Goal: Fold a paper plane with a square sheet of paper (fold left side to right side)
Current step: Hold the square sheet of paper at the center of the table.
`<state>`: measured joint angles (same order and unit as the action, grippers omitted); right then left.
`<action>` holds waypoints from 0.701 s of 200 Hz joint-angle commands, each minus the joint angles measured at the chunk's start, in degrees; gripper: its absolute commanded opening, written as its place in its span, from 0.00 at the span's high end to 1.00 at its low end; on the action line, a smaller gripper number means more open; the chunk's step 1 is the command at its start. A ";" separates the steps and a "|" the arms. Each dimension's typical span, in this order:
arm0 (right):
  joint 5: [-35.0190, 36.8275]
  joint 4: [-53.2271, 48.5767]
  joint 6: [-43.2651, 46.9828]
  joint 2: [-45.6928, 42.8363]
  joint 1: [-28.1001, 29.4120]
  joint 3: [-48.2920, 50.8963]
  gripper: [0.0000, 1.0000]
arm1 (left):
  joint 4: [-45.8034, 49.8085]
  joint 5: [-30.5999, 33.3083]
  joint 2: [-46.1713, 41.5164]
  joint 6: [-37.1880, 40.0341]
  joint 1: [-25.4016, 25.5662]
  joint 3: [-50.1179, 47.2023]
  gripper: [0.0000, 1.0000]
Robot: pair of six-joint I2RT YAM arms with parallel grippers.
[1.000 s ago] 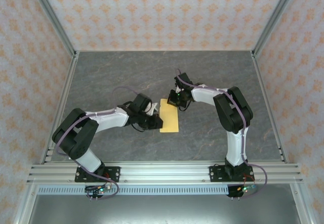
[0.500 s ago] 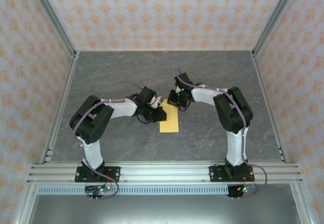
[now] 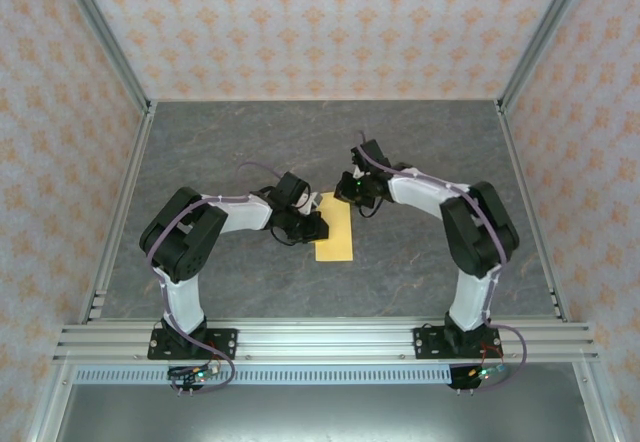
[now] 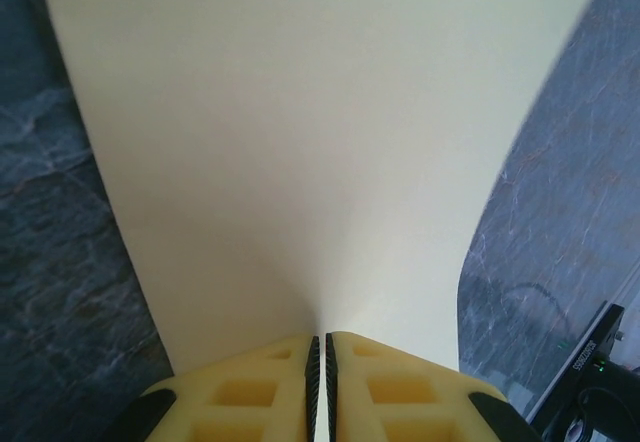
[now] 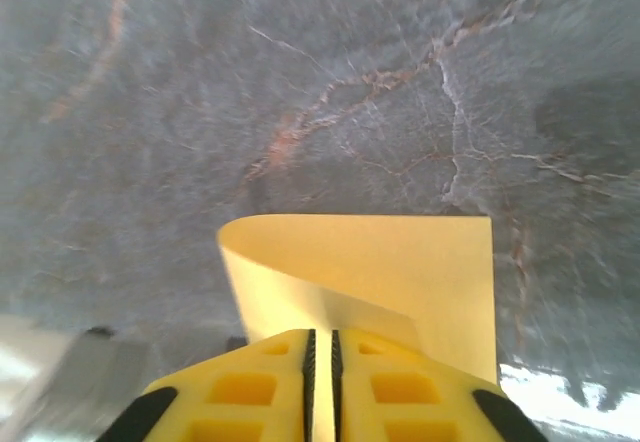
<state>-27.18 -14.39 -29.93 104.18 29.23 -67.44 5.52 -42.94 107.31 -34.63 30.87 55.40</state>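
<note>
The square sheet of paper (image 3: 336, 234), folded to a narrow strip, lies on the grey bench (image 3: 230, 142) between the two arms. The left jaws, almost shut, press down on it near its left edge. The right jaws, just as narrow, are opening above its curled-up far end.

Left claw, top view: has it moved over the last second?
Yes. The left claw has shifted right, away from the left frame rail, further over the left edge of the yellow paper.
</note>
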 commanded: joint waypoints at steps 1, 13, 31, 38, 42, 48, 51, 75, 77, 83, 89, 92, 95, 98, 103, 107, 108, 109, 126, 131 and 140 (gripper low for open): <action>3.49 -2.73 0.93 -7.19 0.30 3.78 0.82 | 1.30 3.65 1.19 -0.87 0.77 -1.50 0.87; 2.22 -3.73 0.81 -9.67 0.52 6.62 0.84 | 1.33 4.00 1.04 -0.96 0.89 -1.44 0.87; -0.13 -5.01 0.64 -12.90 1.74 10.90 0.88 | 1.35 4.33 0.97 -1.22 0.96 -1.32 0.87; -1.47 -5.05 0.24 -13.67 2.32 12.69 0.89 | 1.46 4.35 0.89 -1.31 0.96 -1.22 0.87; -2.42 -4.89 0.07 -14.00 2.77 13.65 0.90 | 1.49 4.39 0.82 -1.31 1.01 -1.24 0.87; -4.26 -4.34 -0.57 -14.17 3.46 15.00 0.91 | 1.49 4.44 0.80 -1.38 1.11 -1.17 0.87; -4.81 -4.09 -0.81 -14.18 3.64 15.46 0.92 | 1.51 4.52 0.80 -1.40 1.12 -1.05 0.87; -8.40 -2.66 -2.16 -12.43 6.40 18.25 0.94 | 1.73 4.70 0.78 -1.63 1.44 -0.79 0.87; -8.48 -2.81 -2.15 -12.23 6.61 18.27 0.94 | 1.74 4.70 0.79 -1.66 1.44 -0.81 0.87; -8.50 -3.17 -2.06 -11.59 7.22 18.31 0.94 | 1.69 4.71 0.74 -1.67 1.47 -0.72 0.87; -8.50 -3.40 -1.98 -10.83 7.62 18.30 0.94 | 1.70 4.79 0.80 -1.74 1.61 -0.64 0.87; -8.50 -3.61 -2.06 -10.38 7.82 18.35 0.94 | 1.73 4.79 0.75 -1.75 1.58 -0.62 0.87; -8.50 -3.73 -2.07 -9.96 7.93 18.43 0.94 | 1.73 4.79 0.72 -1.80 1.60 -0.62 0.87; -8.42 -3.78 -2.11 -9.72 8.03 18.45 0.94 | 1.63 4.77 0.67 -1.84 1.59 -0.52 0.87; -8.33 -4.07 -2.23 -8.99 8.03 18.56 0.94 | 1.60 4.79 0.56 -1.90 1.56 -0.52 0.87; -8.16 -4.43 -2.23 -8.50 8.04 18.55 0.94 | 1.63 4.79 0.47 -1.93 1.56 -0.54 0.87; -8.16 -4.56 -2.23 -8.35 8.04 18.52 0.94 | 1.66 4.79 0.42 -1.97 1.56 -0.50 0.87; -8.11 -4.62 -2.19 -8.28 8.03 18.50 0.94 | 1.67 4.79 0.43 -1.95 1.56 -0.48 0.87; -6.92 -7.00 -1.84 -5.97 8.14 18.13 0.94 | 1.73 4.73 -0.14 -2.20 1.58 -0.14 0.87; -6.38 -7.79 -1.71 -5.48 8.13 18.06 0.94 | 1.77 4.66 -0.33 -2.28 1.63 0.15 0.87; -5.47 -9.08 -1.42 -4.75 8.12 17.83 0.94 | 1.91 4.55 -0.77 -2.45 1.58 0.65 0.87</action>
<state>-34.98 -18.11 -31.44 96.73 37.10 -49.12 5.34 -41.47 107.13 -36.18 31.55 55.42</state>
